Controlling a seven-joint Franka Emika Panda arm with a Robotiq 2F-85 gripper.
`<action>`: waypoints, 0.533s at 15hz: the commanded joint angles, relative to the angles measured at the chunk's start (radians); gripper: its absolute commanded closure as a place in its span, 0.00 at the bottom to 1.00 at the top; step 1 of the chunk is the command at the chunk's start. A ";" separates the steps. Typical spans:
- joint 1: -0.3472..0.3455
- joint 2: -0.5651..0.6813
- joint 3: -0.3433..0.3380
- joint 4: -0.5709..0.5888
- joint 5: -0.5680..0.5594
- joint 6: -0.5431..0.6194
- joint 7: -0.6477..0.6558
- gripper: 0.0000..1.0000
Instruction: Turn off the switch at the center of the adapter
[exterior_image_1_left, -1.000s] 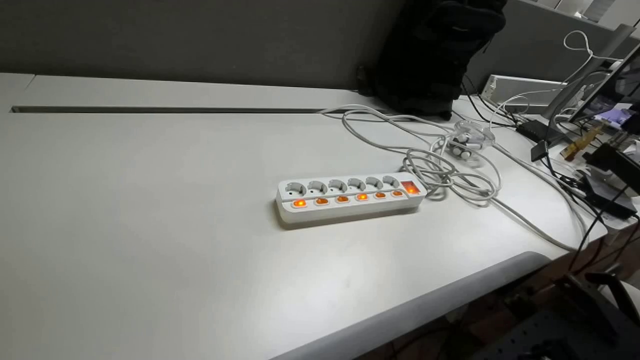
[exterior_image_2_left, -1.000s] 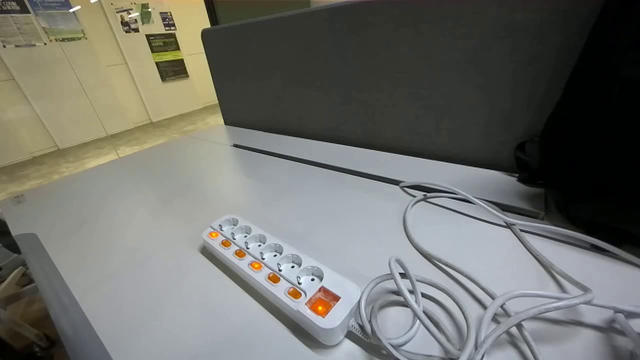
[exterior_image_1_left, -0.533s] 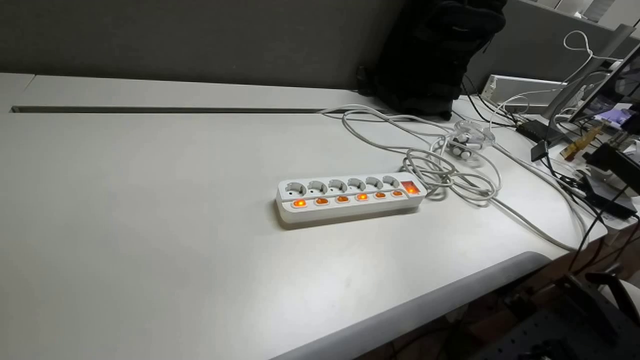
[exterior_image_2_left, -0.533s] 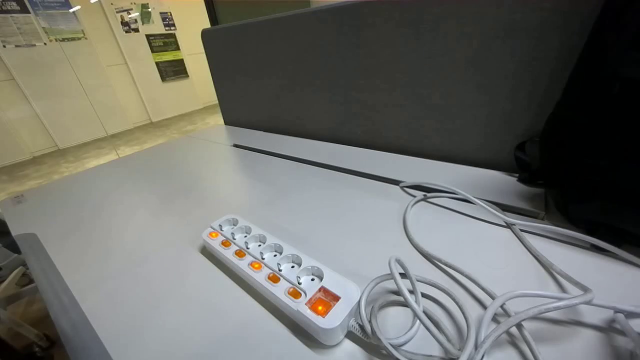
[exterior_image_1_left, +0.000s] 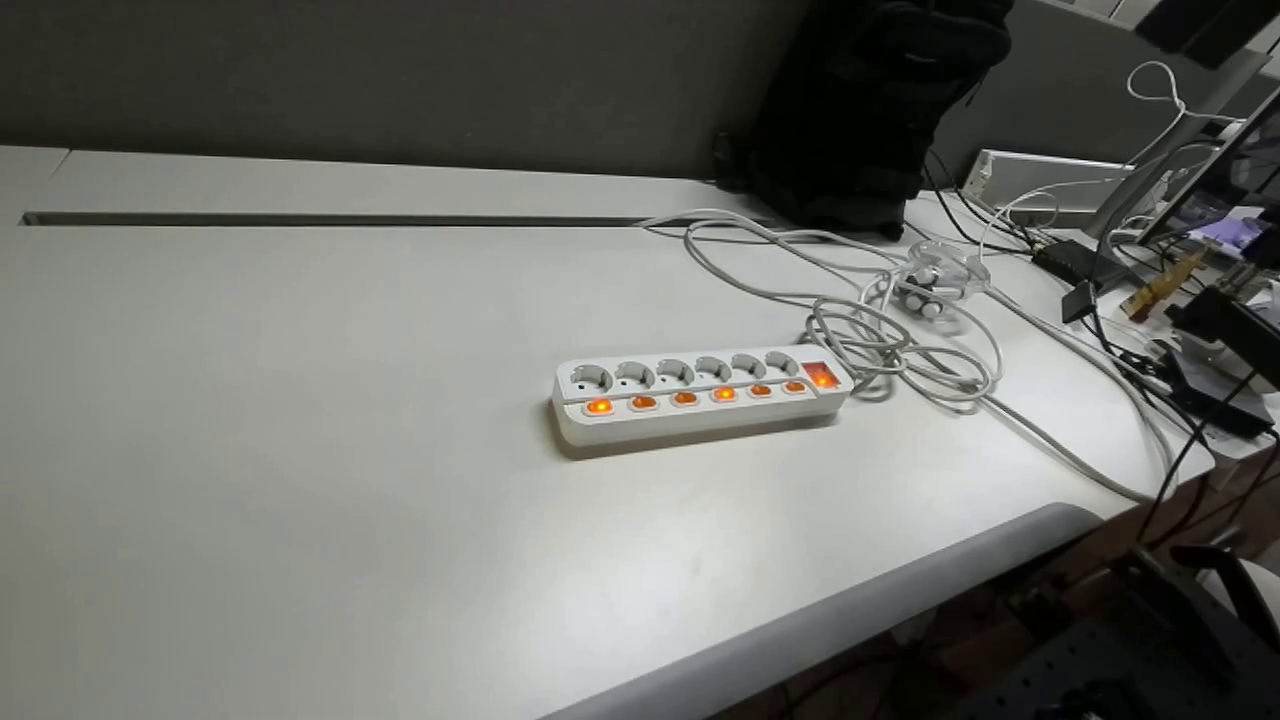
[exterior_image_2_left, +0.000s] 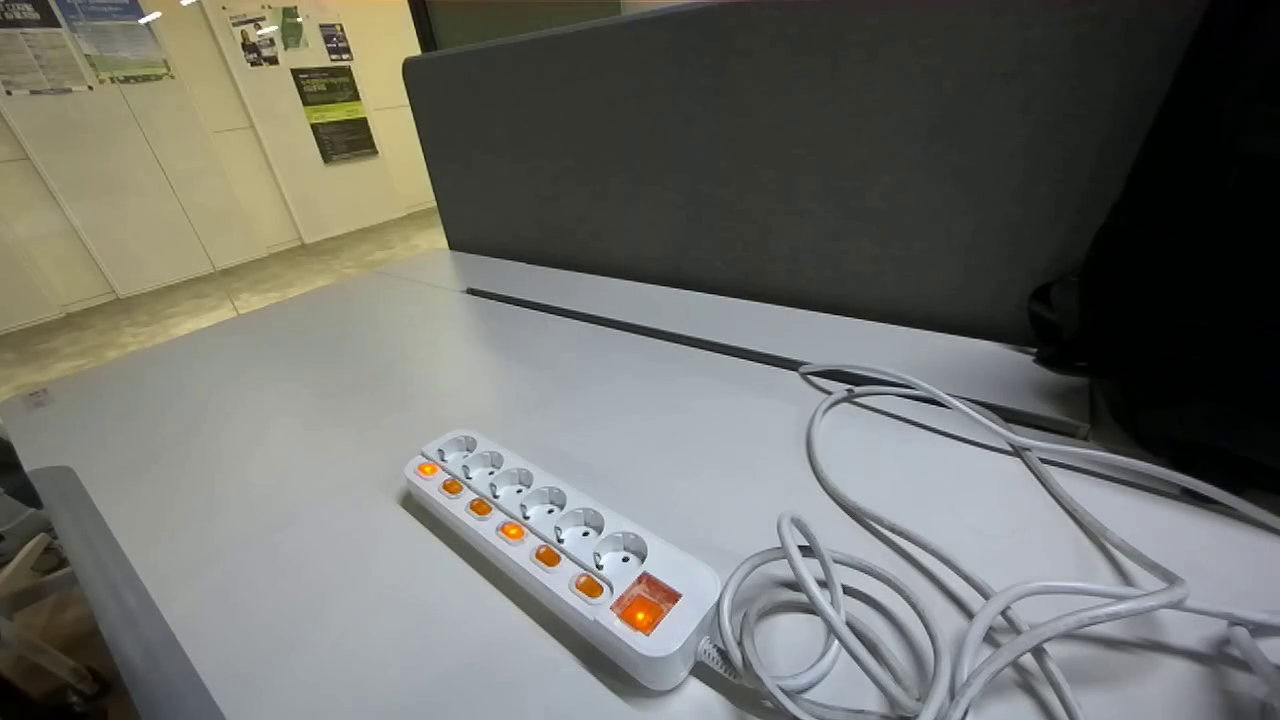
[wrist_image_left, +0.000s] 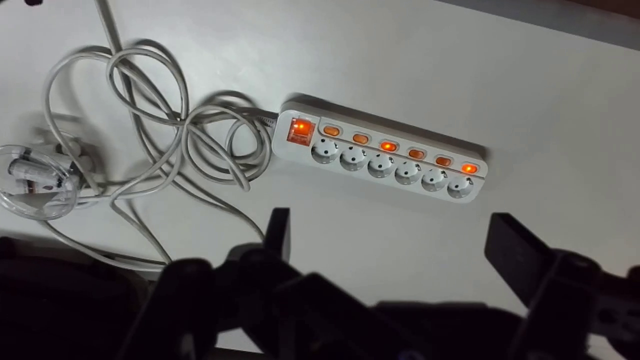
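The adapter is a long white power strip lying flat on the desk, seen in both exterior views (exterior_image_1_left: 700, 425) (exterior_image_2_left: 695, 585) and in the wrist view (wrist_image_left: 395, 156). A lit small switch near its center glows orange (exterior_image_1_left: 724, 394) (exterior_image_2_left: 512, 531) (wrist_image_left: 388, 146). The small switch at the end far from the cable (wrist_image_left: 469, 168) and the large red switch by the cable (wrist_image_left: 301, 127) are also lit. The other small switches are unlit. My gripper (wrist_image_left: 390, 214) is wide open and empty, apart from the adapter, its fingers below the strip in the wrist picture.
Looped white cables (exterior_image_1_left: 865, 335) (wrist_image_left: 182, 122) lie by the adapter's cable end. A clear plastic container (wrist_image_left: 40, 182) sits among them. A black backpack (exterior_image_1_left: 850, 120) leans against the grey partition (exterior_image_1_left: 400, 80). A monitor and dark cables stand at the far right of an exterior view.
A dark shape, perhaps part of my arm or gripper, has come into the top right corner of an exterior view. The adapter and its lit switches look the same.
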 joint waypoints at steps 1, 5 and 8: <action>0.029 0.170 0.026 0.027 0.003 0.093 0.004 0.00; 0.053 0.317 0.068 0.031 0.009 0.207 -0.003 0.25; 0.061 0.413 0.099 0.034 0.010 0.283 0.002 0.49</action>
